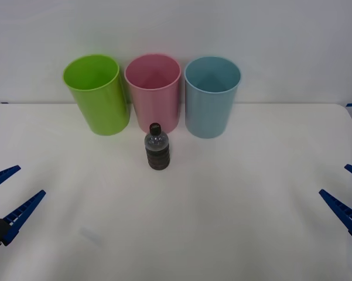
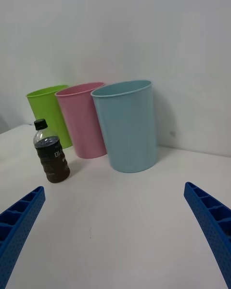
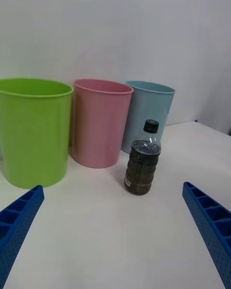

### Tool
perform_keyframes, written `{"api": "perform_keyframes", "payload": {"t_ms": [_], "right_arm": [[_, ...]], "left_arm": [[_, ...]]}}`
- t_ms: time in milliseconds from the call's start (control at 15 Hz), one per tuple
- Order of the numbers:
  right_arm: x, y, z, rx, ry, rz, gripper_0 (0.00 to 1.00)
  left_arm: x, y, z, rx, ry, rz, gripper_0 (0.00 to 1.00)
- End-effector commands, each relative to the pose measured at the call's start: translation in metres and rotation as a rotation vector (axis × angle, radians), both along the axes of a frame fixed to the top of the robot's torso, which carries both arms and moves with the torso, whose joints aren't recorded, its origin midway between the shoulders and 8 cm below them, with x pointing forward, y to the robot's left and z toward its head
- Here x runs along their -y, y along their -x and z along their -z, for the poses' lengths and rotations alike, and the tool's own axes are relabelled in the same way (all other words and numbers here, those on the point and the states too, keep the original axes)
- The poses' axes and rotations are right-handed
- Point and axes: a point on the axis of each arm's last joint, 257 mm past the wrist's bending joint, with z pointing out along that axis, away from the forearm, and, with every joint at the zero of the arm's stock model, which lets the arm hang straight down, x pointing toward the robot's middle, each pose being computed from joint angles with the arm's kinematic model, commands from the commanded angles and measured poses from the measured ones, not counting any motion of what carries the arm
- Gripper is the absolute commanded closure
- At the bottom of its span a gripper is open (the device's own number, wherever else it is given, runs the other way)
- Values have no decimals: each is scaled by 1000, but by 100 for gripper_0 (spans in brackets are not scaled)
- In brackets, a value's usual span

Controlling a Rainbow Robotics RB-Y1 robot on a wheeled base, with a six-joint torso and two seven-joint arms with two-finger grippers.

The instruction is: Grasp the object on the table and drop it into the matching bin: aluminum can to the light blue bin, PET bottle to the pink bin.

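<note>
Pincers sit nearest, one at each near corner of the white surface [image 1: 234,222]. The left pincer [image 1: 7,196] hovers high at the left edge with its blue ribbed fingers spread wide and nothing between them; the right pincer [image 1: 347,196] mirrors it at the right edge, equally wide and empty. Both are well apart from everything else.

Farther out, near the middle of the surface, the bottle [image 1: 157,147] stands upright on its own, black cap on top, dark ribbed body below. Bare surface lies between it and either pincer, so nothing blocks the way to it from the near side.

Just behind the bottle stand three tall round tubs in a row, close to one another along the far edge. The pink bin [image 1: 154,93] is in the middle, straight behind the bottle. The green tub [image 1: 97,93] is on its left and the light blue bin [image 1: 211,96] on its right. Behind them rises a plain white wall [image 1: 281,35].
</note>
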Motion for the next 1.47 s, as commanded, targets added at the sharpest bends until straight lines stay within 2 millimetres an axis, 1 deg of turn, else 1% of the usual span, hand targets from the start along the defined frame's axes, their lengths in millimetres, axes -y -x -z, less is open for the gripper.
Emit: {"api": "perform_keyframes", "payload": {"t_ms": [67, 133, 200, 333, 467, 800, 1000, 1133, 1467], "right_arm": [[0, 0, 0, 0, 0, 0, 0], [0, 5, 14, -33, -2, 7, 0], [0, 8, 19, -47, 6, 9, 0], [-4, 12, 15, -43, 18, 1, 0], [-8, 14, 16, -46, 18, -3, 0], [-42, 9, 31, -59, 4, -56, 0], [-61, 0, 40, -37, 35, -59, 0], [-73, -11, 49, -14, 73, -37, 0], [-111, -29, 70, -13, 127, -38, 0]], "left_arm": [[0, 0, 0, 0, 0, 0, 0], [0, 0, 0, 0, 0, 0, 0], [0, 0, 0, 0, 0, 0, 0], [0, 0, 0, 0, 0, 0, 0], [0, 0, 0, 0, 0, 0, 0], [0, 0, 0, 0, 0, 0, 0], [0, 0, 0, 0, 0, 0, 0], [0, 0, 0, 0, 0, 0, 0], [0, 0, 0, 0, 0, 0, 0]]}}
